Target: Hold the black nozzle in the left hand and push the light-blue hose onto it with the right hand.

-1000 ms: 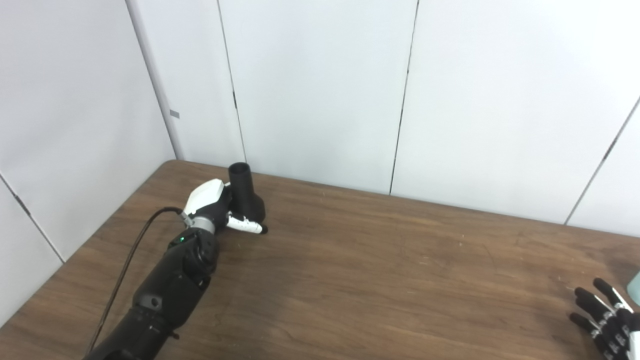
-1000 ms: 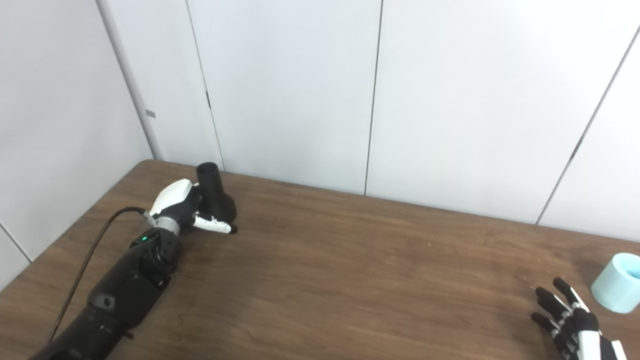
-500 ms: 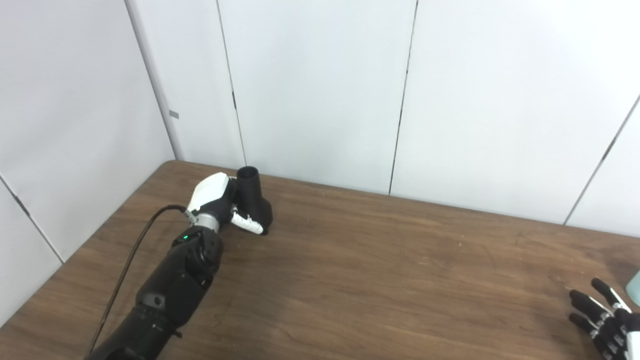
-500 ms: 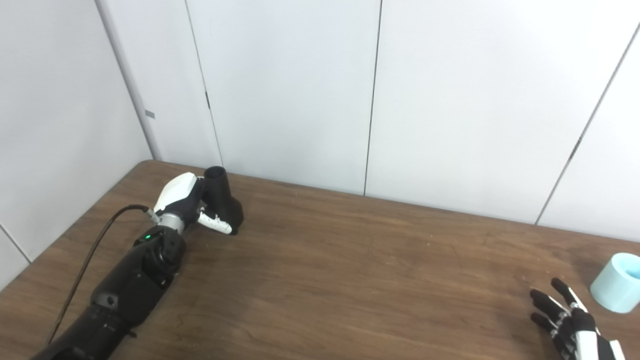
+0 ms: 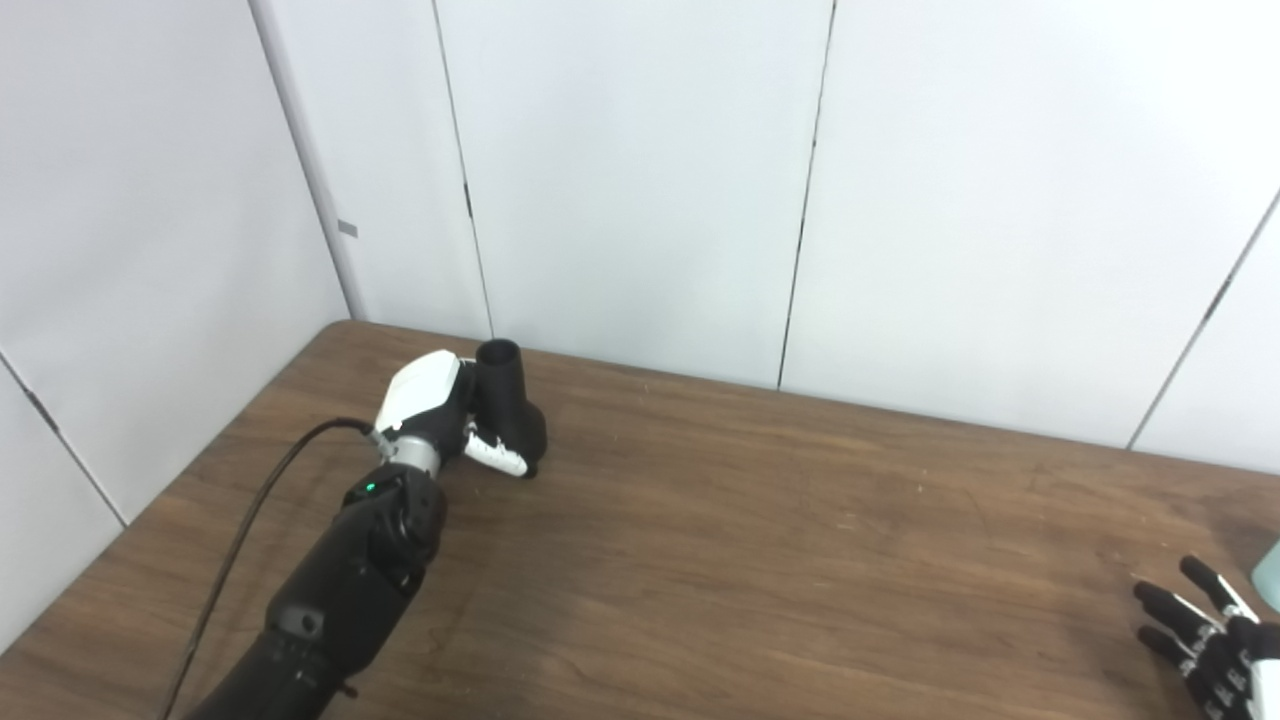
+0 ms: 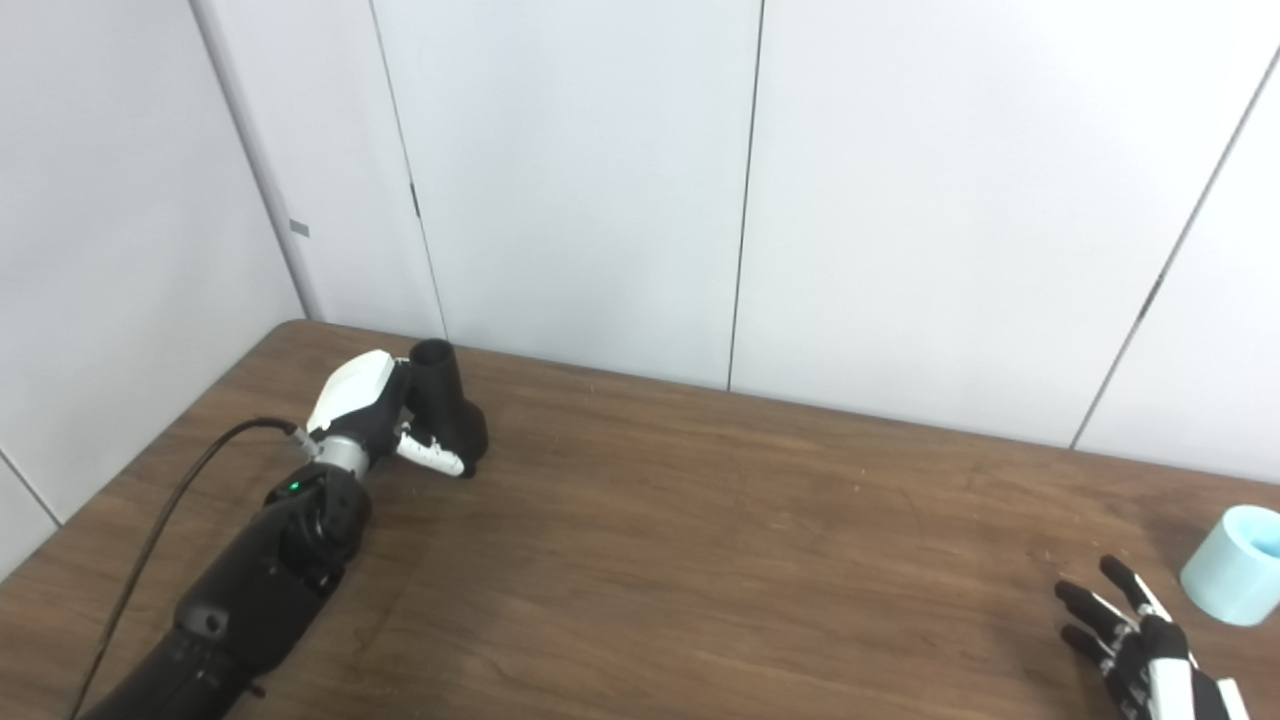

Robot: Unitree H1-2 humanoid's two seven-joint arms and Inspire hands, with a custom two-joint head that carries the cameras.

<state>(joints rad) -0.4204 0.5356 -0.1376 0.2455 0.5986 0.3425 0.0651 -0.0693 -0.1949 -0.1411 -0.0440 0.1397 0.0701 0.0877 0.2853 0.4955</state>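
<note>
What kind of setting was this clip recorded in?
Probably a lab test cell: a bare wood-grain table boxed in by plain white panel walls, holding only the black nozzle and light-blue hose.

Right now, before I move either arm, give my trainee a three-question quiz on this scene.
1. True or false: the left robot hand is wrapped around the black nozzle.
2. Where does the light-blue hose sit? A) pushed onto the nozzle B) on the table, apart from the right robot hand C) held in the right robot hand
3. Fill in: the right robot hand's fingers are spread and it holds ____.

Key
1. True: fingers are around its body, open end up.
2. B: it stands by the table's right edge, just beyond the fingertips.
3. Nothing.
</note>
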